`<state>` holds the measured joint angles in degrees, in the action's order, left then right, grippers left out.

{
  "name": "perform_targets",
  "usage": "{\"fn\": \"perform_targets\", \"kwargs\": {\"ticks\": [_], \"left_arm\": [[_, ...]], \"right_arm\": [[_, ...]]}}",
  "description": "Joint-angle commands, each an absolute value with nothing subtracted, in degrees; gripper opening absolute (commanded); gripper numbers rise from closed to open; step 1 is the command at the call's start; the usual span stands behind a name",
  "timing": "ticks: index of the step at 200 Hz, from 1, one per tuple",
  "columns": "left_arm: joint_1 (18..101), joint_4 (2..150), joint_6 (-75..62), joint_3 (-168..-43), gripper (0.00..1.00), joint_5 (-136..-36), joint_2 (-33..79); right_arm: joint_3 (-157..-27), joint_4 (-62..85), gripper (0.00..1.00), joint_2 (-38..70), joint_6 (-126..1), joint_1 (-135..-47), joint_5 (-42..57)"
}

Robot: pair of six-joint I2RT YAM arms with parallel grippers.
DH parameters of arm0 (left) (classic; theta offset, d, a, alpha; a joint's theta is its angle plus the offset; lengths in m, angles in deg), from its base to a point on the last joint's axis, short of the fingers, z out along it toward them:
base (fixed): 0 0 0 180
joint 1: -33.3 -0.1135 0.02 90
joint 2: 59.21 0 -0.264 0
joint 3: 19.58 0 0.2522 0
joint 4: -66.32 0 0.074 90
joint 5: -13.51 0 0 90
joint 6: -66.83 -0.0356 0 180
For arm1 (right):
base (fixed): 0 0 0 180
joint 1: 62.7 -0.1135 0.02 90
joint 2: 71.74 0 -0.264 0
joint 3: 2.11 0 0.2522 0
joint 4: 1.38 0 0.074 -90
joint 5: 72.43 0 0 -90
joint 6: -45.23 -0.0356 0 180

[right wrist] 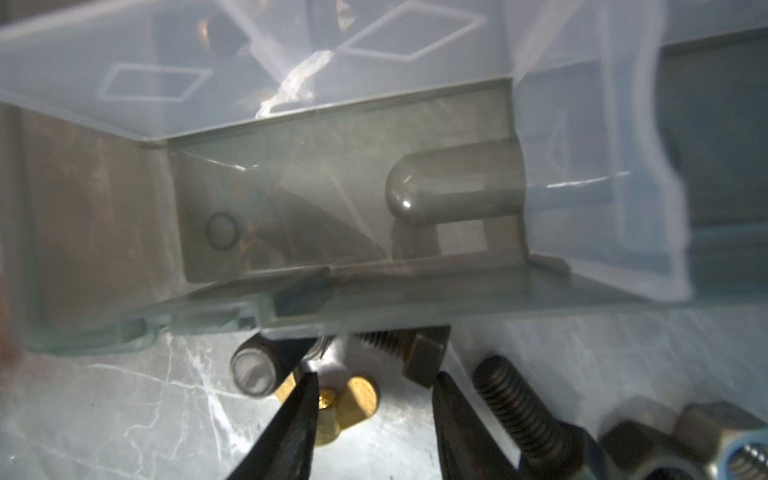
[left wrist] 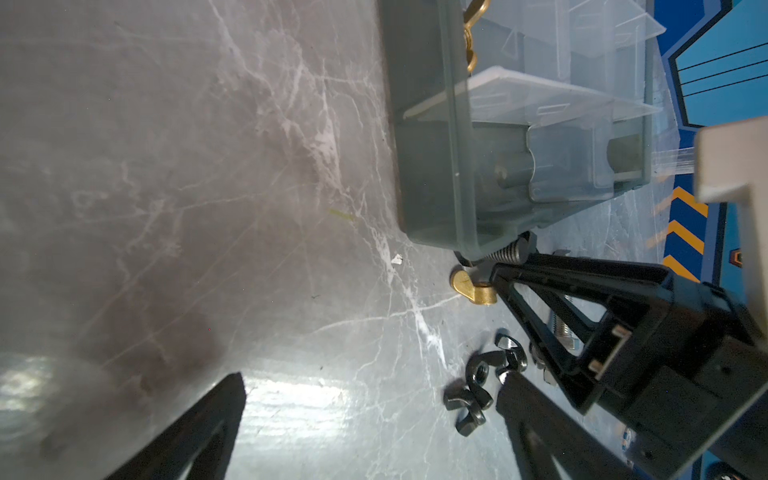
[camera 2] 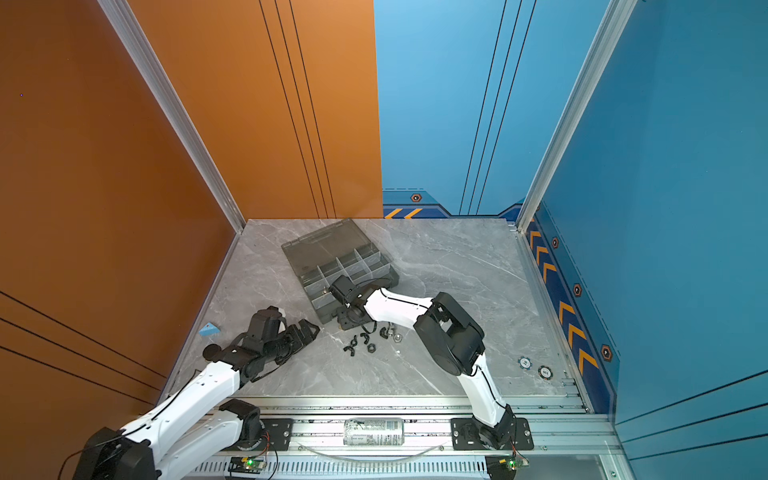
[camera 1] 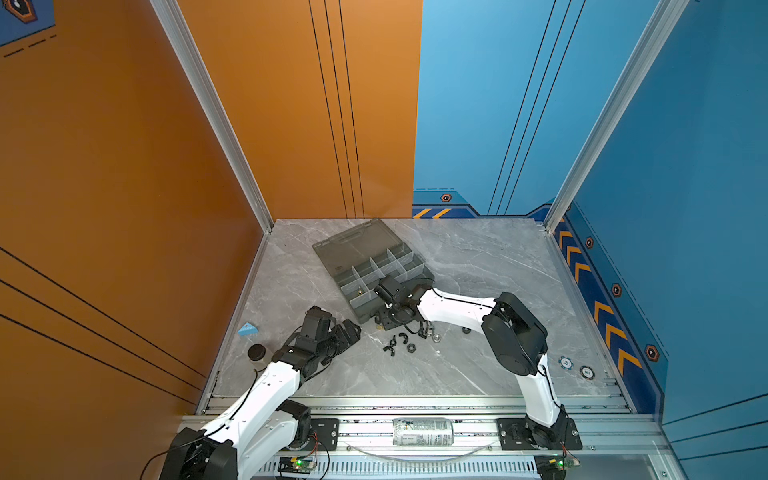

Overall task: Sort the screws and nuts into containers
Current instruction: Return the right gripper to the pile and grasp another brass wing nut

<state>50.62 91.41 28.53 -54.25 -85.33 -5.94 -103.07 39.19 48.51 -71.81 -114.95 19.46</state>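
right gripper (right wrist: 376, 379): open, straddling the brass wing nut (right wrist: 359, 401) beside the organizer box (right wrist: 415, 286) to pinch it (tight spot)
left gripper (left wrist: 374, 378): open, empty, parked clear toward the bench (camera 1: 498, 270)'s left edge

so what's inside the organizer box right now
One brass-coloured piece sits in a compartment of the organizer box; the far compartments look empty. The right arm covers the near-right compartments in both top views.

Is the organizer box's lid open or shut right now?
Open. The lid lies folded back on the table behind the organizer box, leaving its whitish dividers uncovered from above.
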Motion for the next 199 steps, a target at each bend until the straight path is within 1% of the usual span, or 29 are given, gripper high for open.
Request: {"fn": "perform_targets", "kwargs": {"ticks": [1, 82, 95, 174, 199], "left_arm": [[51.14, 91.58, 27.72, -54.64, 0.98, -84.40, -5.81], [51.22, 91.68, 27.63, -54.61, 0.98, -84.22, -5.80], [51.17, 91.59, 27.63, -54.56, 0.98, -84.23, -5.65], [51.36, 92.02, 27.28, -54.84, 0.98, -84.23, -5.25], [51.74, 92.66, 27.02, -55.40, 0.98, -84.15, -4.90]], "right_arm": [[-104.03, 42.13, 0.47, 47.63, -71.57, -115.61, 22.65], [-101.08, 42.88, 0.47, 47.47, -72.80, -115.97, 20.54], [-100.60, 42.66, 0.47, 45.88, -73.02, -115.97, 19.67], [-100.78, 41.56, 0.47, 46.05, -72.20, -115.88, 15.87], [-100.20, 41.15, 0.48, 44.91, -71.29, -115.13, 12.99]]}}
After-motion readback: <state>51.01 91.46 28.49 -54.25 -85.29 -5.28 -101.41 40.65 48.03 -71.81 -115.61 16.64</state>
